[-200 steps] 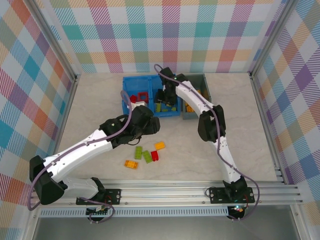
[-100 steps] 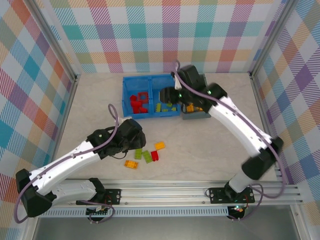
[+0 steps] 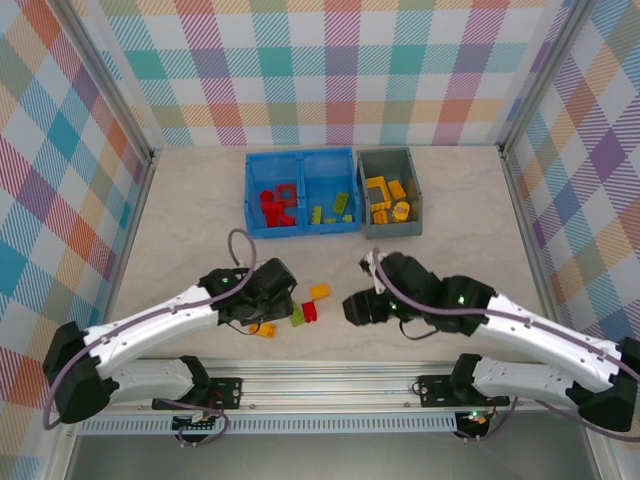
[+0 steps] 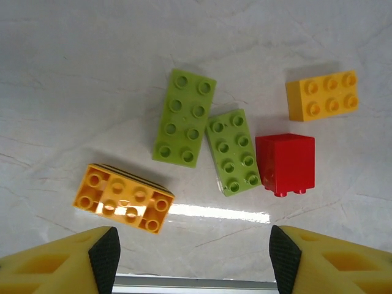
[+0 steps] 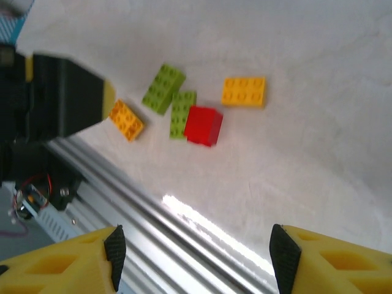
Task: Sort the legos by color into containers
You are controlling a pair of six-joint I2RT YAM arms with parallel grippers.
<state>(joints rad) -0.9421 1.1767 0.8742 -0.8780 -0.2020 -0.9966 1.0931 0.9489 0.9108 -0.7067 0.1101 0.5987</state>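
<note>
Five bricks (image 4: 229, 153) are seen loose on the surface (image 4: 92, 61), well apart from the bins (image 3: 300, 152); left fingers (image 4: 104, 254) above them and right fingers (image 5: 114, 251) nearby are held spread and empty, so a descent onto one brick is judged next.

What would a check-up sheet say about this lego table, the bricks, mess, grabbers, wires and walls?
Surface: pale marbled table, five loose bricks near the front.
Job's things: loose are two green bricks, one red brick, two orange bricks; blue bin holds red pieces left, green pieces right; grey bin holds orange pieces.
Clutter: nothing seen.
Grippers: left gripper open over the loose bricks; right gripper open beside them.
Cables: purple cable along each arm.
Surroundings: plaid walls, metal rail in front.
</note>
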